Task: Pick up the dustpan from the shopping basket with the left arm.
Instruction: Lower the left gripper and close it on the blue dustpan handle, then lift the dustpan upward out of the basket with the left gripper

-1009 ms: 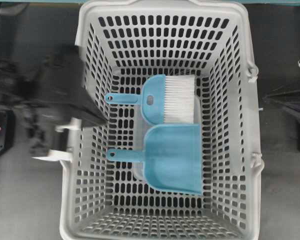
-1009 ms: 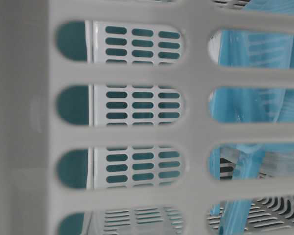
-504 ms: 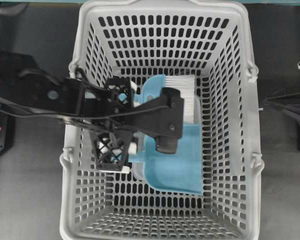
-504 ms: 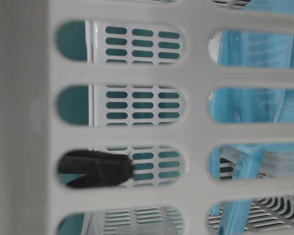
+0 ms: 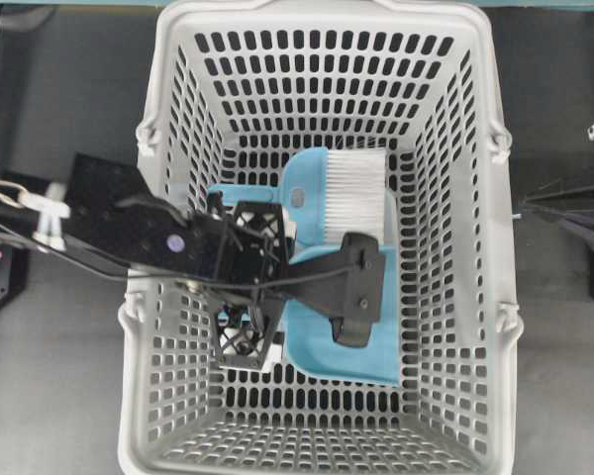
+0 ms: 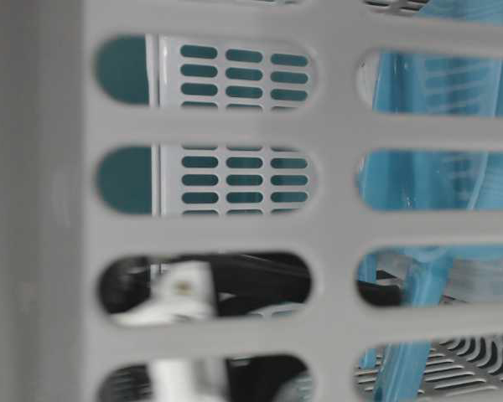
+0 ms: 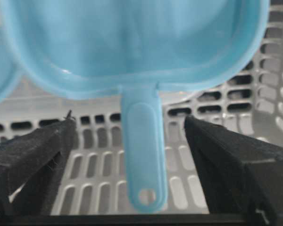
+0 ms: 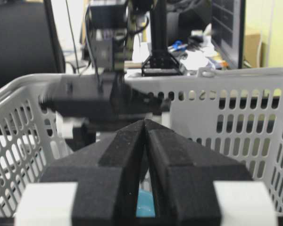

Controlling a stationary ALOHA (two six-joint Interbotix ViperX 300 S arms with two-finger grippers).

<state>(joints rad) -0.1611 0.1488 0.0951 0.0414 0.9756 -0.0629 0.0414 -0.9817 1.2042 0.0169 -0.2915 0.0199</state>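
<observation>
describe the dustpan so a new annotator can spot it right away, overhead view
Find the big light grey shopping basket filling the frame. On a clear plastic box in it lie two light blue items; the dustpan is the nearer one, partly under the left gripper. Unlike the hand brush beside it, it has no white bristles: just a flat wide scoop with a thin straight handle.

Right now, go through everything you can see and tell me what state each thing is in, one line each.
dustpan: lying on a clear plastic box in the basket, not gripped, handle between the open fingers.
hand brush: lying flat beside the dustpan, untouched.
shopping basket: upright, both rim handles folded down.
left hand: open, down inside the basket, straddling the dustpan handle.
right hand: shut, empty, outside the basket.
</observation>
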